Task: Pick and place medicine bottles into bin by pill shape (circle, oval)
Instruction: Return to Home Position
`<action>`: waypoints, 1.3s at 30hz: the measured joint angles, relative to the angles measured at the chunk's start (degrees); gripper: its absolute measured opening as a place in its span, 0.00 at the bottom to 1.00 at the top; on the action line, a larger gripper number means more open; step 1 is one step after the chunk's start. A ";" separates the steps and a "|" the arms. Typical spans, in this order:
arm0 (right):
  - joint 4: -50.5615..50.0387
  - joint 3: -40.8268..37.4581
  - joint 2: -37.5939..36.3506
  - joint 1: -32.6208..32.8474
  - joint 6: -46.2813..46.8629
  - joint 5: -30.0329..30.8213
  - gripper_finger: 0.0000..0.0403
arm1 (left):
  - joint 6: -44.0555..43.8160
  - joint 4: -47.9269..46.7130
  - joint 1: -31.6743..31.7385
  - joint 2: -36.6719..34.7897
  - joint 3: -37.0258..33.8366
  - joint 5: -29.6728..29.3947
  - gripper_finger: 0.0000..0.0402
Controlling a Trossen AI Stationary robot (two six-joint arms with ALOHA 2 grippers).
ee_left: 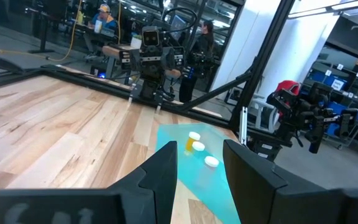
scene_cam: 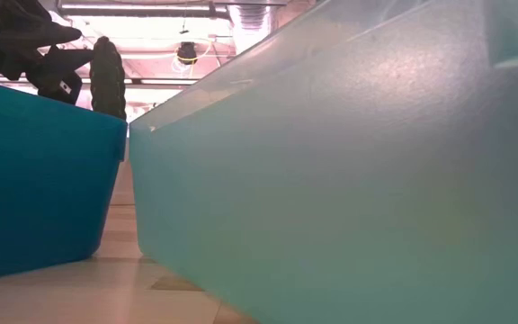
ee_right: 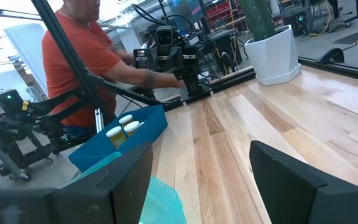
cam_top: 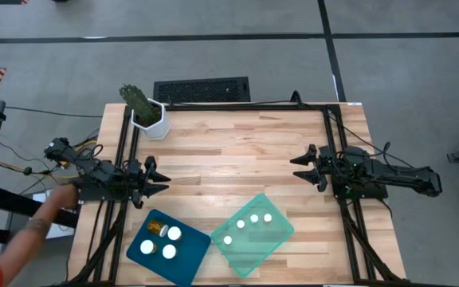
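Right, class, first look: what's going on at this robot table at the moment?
Nothing is being handled. The left gripper and right gripper sit at opposite sides of the table, facing each other, fingers open and empty. The medicine bottles in view all stand or lie in two bins set side by side: some in the blue bin, the rest in the green bin. A person in an orange shirt reaches toward the left arm's base.

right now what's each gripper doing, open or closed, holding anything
left gripper: open, holding nothing, at the table's left edge
right gripper: open, holding nothing, near the table's right edge
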 joint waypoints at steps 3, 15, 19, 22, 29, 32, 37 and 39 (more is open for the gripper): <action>0.00 0.00 0.00 0.00 0.00 0.00 0.70 | 0.00 0.00 0.00 0.00 0.00 0.00 0.31; 0.00 0.02 0.00 0.00 -0.02 0.00 0.70 | 0.00 0.00 0.00 -0.02 0.00 0.00 0.31; 0.00 0.00 0.00 0.00 0.00 0.00 0.70 | 0.00 0.00 0.00 0.00 0.00 0.00 0.31; 0.00 0.00 0.02 0.00 0.00 0.00 0.70 | 0.00 0.00 0.00 -0.02 0.00 0.00 0.31; 0.00 0.00 0.00 0.00 -0.02 0.00 0.70 | 0.00 0.00 0.00 -0.02 0.00 0.00 0.31; 0.00 0.02 0.02 0.00 0.00 0.00 0.70 | -0.03 0.10 2.89 0.23 0.00 2.21 0.31; 0.00 0.00 0.02 0.02 -0.02 -0.04 0.70 | -0.06 -1.12 16.49 2.76 0.02 11.25 0.31; 0.00 0.00 0.02 0.00 -0.02 -0.03 0.70 | -0.09 -1.03 19.49 3.62 0.02 10.06 0.31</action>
